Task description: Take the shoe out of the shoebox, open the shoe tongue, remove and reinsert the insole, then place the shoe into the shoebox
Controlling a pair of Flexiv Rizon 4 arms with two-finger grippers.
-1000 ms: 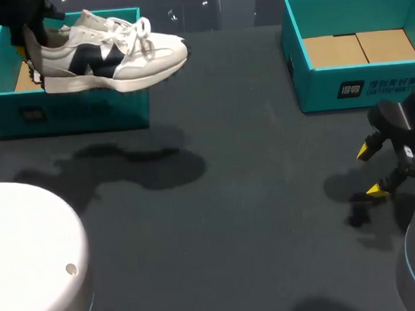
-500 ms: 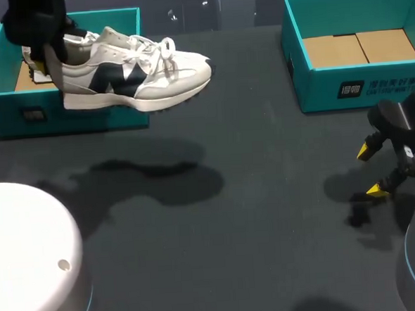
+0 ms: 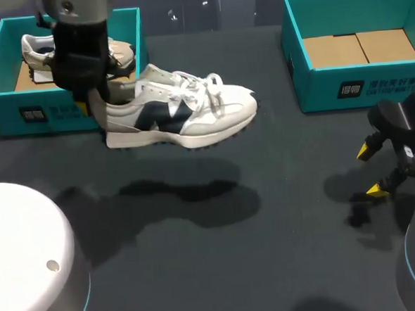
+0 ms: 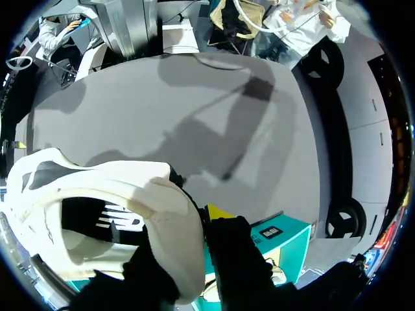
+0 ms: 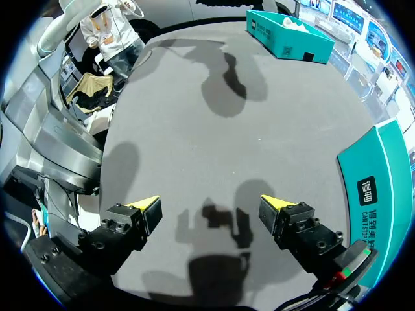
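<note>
Head view: left gripper (image 3: 92,106) is clamped on the shoe (image 3: 184,114) at the heel collar, toe pointing toward the right side. The shoe hangs level over the table (image 3: 270,250), just beside the left box (image 3: 22,114). Its shadow sits apart from the sole, so I judge it airborne. The heel grip leaves laces and tongue free, which probably suits the tongue step. A second shoe (image 3: 42,49) lies in the left box. Right gripper (image 3: 372,168) sits low near the right box (image 3: 351,90), fingers spread, holding nothing (likely waiting to work the tongue).

Left wrist: gripper (image 4: 194,246) has one finger inside the heel opening and one outside, pinching the shoe (image 4: 117,194) wall. The left box (image 4: 285,236) corner is beside it.

Right wrist: gripper (image 5: 209,204) fingers stand wide apart above bare table (image 5: 214,116), the right box (image 5: 382,181) beside it.
</note>
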